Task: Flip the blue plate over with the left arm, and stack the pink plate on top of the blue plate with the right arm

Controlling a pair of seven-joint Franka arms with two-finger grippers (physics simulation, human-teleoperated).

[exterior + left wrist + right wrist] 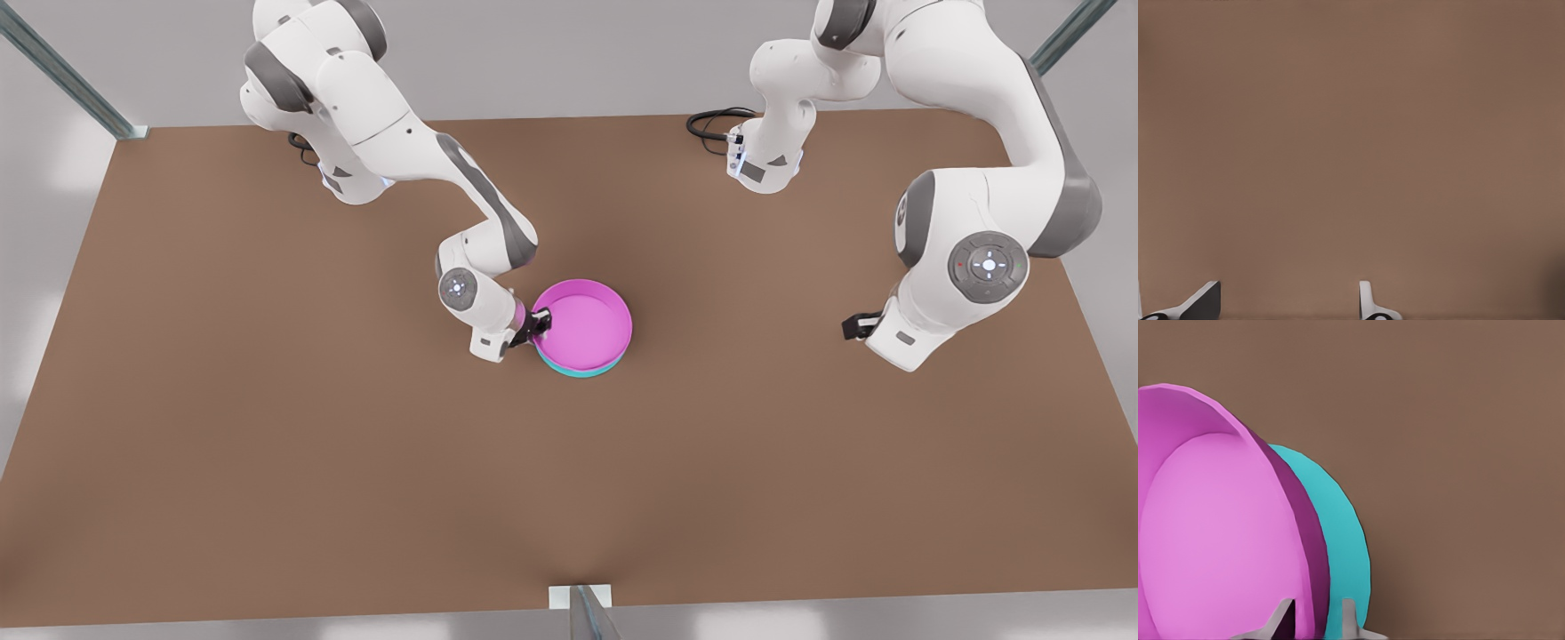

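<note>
At the centre of the front view, on the brown table [267, 462], the round shallow magenta-pink plastic plate [583, 324] sits stacked on the round cyan-turquoise plate [578, 370]. The right gripper [539, 325] straddles the pink plate's rim — fingers [1280, 618] narrowly parted. At right, the left gripper [855, 326] hovers, spread wide, holding nothing.

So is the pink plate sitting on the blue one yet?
Yes: the pink plate rests open side up on the blue plate, its rim between the right gripper jaws.
</note>
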